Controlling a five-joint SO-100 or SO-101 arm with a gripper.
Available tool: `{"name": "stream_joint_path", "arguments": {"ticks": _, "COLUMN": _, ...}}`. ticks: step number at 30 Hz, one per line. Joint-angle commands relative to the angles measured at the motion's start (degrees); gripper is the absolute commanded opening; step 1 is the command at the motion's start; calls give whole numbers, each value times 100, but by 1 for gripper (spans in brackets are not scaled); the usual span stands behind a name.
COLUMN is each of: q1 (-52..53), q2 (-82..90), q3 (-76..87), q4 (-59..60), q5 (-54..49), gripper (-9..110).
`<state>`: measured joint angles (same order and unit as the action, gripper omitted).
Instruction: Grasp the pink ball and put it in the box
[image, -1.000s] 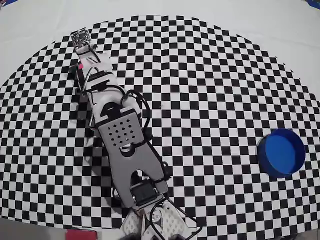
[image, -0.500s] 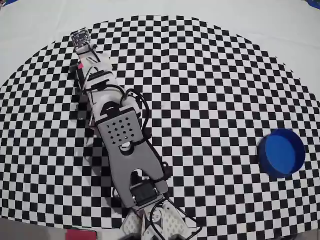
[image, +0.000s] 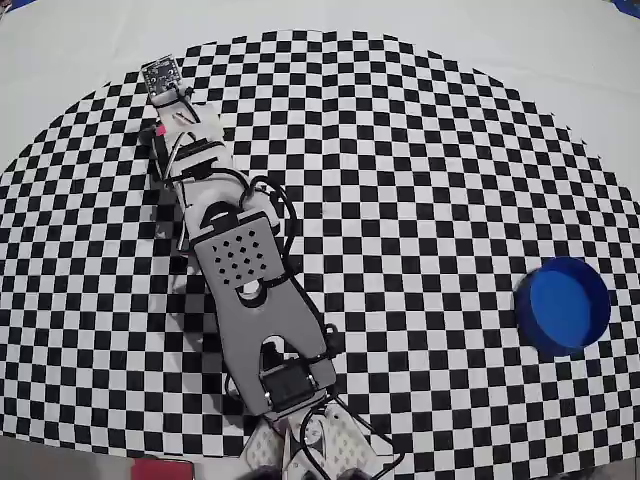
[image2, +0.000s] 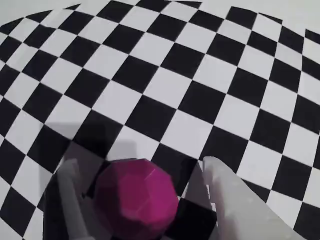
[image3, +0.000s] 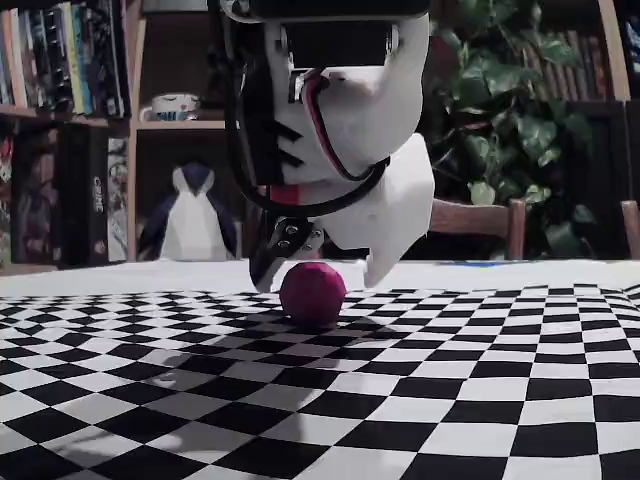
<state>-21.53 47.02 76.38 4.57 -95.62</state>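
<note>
1 pink ball on checkered cloth, between parted jaws, not gripped

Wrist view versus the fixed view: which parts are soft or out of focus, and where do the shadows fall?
Wrist view: the pink ball and the claw around it are soft, the checkered cloth sharper. Fixed view: the arm overhead is blurred, the ball sharp, its shadow falling towards the camera.

End effector low, fingers apart
</note>
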Motion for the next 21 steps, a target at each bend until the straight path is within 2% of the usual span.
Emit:
{"name": "stream_joint_path", "arguments": {"ticks": 1, "q1": 26, "q2": 44, "q3": -237, "q4": 9, "q5": 44, "gripper": 28}}
{"name": "stream_joint_path", "arguments": {"ticks": 21, "q1": 26, "q2": -62, "q3": -229, "q4": 79, "q5": 18, "gripper": 28}}
